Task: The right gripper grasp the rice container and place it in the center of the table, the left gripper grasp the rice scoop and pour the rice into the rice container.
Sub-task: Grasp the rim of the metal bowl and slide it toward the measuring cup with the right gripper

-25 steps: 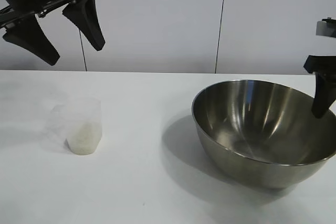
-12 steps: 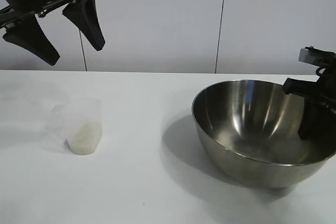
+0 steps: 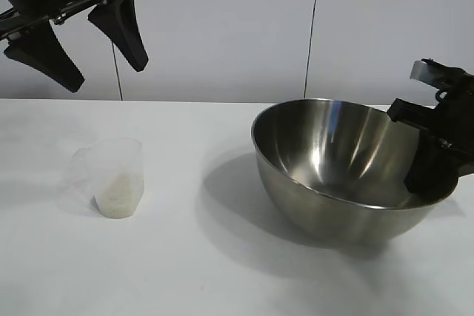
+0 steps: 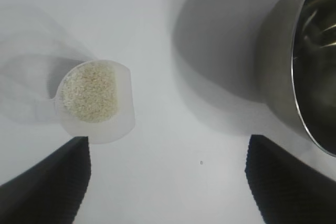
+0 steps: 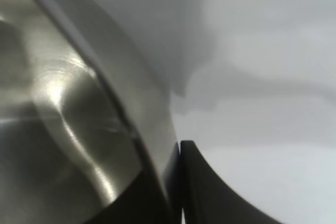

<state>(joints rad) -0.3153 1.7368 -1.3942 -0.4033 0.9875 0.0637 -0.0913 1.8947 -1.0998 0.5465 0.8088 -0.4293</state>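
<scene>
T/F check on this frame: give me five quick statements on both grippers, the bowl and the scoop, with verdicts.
1. The right gripper is clamped on the rim of the rice container. True.
2. The rice scoop is held by the left gripper. False: the scoop stands alone on the table, with the gripper open in the air above it.
3. The scoop holds rice. True.
4. The rice container already has rice in it. False: its visible inside is bare steel.
5. The container sits level. False: it is tilted, its rim higher on the side away from the gripper.
</scene>
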